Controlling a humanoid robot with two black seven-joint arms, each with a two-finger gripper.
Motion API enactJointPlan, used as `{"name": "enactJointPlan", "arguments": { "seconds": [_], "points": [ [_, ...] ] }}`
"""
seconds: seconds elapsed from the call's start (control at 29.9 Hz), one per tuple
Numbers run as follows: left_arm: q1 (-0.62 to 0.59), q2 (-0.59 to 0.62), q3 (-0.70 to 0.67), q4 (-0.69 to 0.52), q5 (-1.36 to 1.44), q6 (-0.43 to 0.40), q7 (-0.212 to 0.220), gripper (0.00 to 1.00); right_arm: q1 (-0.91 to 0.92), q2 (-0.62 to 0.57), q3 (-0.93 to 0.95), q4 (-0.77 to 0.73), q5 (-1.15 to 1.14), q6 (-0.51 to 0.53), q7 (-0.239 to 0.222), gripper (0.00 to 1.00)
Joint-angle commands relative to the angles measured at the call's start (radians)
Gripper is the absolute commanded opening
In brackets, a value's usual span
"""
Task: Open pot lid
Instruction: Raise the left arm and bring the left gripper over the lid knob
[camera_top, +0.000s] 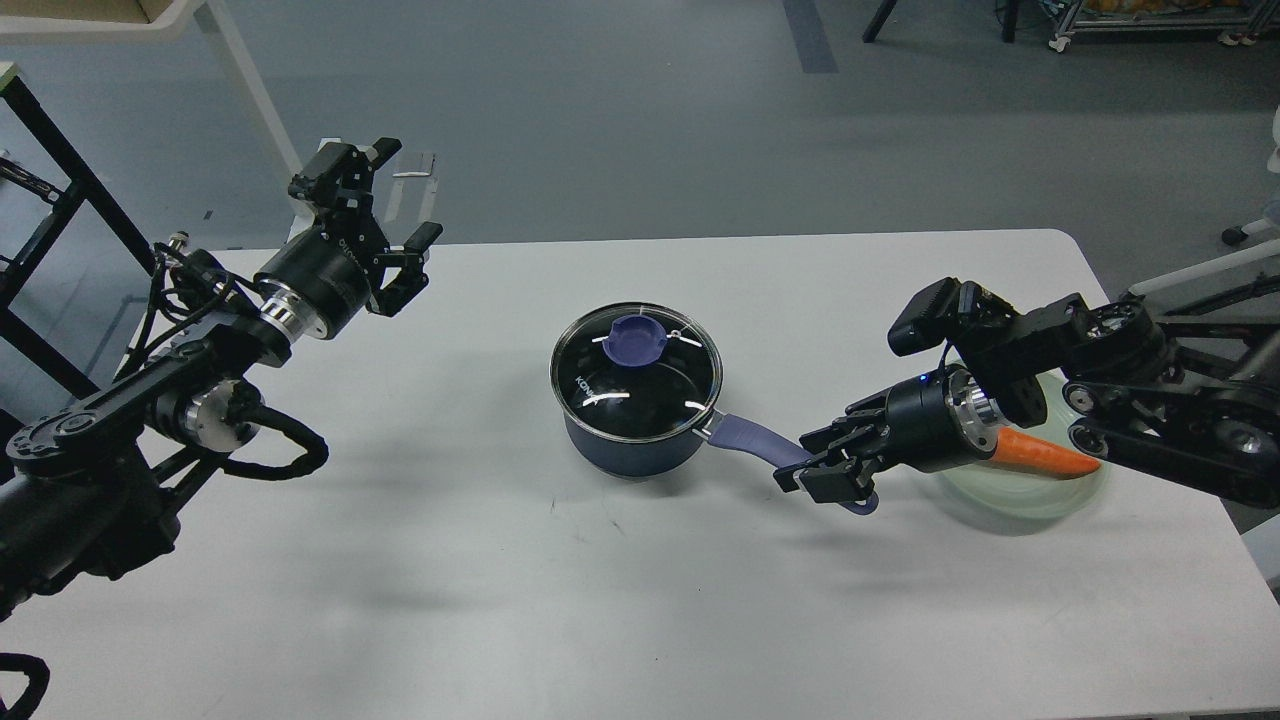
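The dark navy pot (632, 445) stands in the middle of the white table. The clear glass lid (600, 385) lies flat on the pot, with its purple-blue knob (636, 340) on top. The lavender handle (748, 437) points right toward me. My right gripper (822, 465) has a finger on each side of the handle's far end and looks shut on it. My left gripper (405, 195) is open and empty, raised at the table's far left, well away from the lid.
A pale green plate (1040, 500) with an orange carrot (1045, 455) lies under my right wrist, right of the pot. The table's far edge (700, 238) runs behind the pot. A black frame (60, 190) stands at the far left.
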Motion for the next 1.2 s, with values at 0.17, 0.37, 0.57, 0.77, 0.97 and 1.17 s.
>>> {"name": "enactJointPlan", "arguments": {
  "seconds": [0.17,0.37,0.57,0.77,0.97,1.17],
  "points": [
    [-0.001,-0.008,0.0,0.0,0.0,0.001,0.0,0.99,0.0,0.004,0.001,0.0,-0.002,0.001,0.0,0.41],
    [-0.009,-0.008,0.0,0.0,0.002,0.0,0.002,0.99,0.0,0.003,0.0,0.0,-0.002,0.002,0.0,0.32],
    [-0.07,-0.002,0.037,-0.003,0.079,-0.016,0.003,0.99,0.0,0.003,0.0,-0.001,-0.004,0.002,0.0,0.3],
    [-0.155,-0.005,0.081,-0.043,0.268,-0.013,0.0,0.99,0.0,0.003,0.0,-0.001,-0.002,0.004,0.0,0.27],
    [-0.234,-0.009,0.113,-0.11,0.709,-0.008,-0.011,0.99,-0.001,0.0,0.0,-0.001,-0.002,0.005,0.0,0.24],
    [-0.319,-0.035,0.19,-0.189,1.127,0.003,-0.08,0.99,0.0,0.001,0.0,-0.001,-0.002,0.007,0.0,0.25]
  ]
}}
